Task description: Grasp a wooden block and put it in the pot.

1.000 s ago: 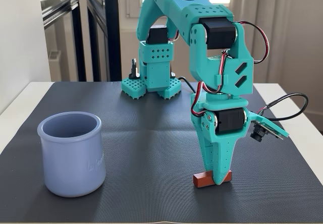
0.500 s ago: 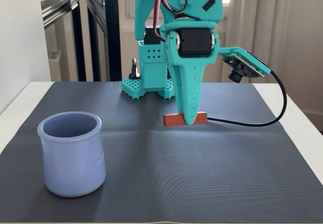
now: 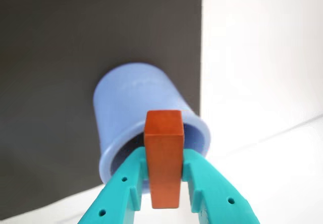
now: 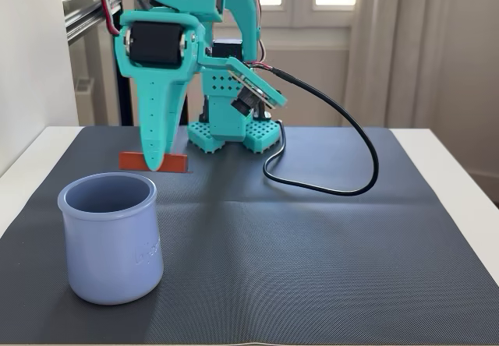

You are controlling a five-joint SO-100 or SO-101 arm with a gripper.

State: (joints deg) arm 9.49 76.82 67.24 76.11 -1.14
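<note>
My teal gripper [image 3: 163, 169] is shut on the reddish-brown wooden block [image 3: 163, 153], gripping it across its middle. In the wrist view the block's far end overlaps the rim of the lavender-blue pot [image 3: 133, 103], whose opening shows just beyond the fingers. In the fixed view the gripper [image 4: 153, 164] points down at a tilt and holds the block [image 4: 175, 161] level, sticking out on both sides of the fingers. It sits just above and behind the rim of the upright pot [image 4: 113, 245] at the front left of the mat. I can see only partly inside the pot.
A dark ribbed mat [image 4: 312, 245] covers the white table [image 4: 444, 151]. The arm's teal base [image 4: 232, 132] stands at the mat's back edge. A black cable [image 4: 351, 128] loops over the mat to the right of the base. A white wall is on the left.
</note>
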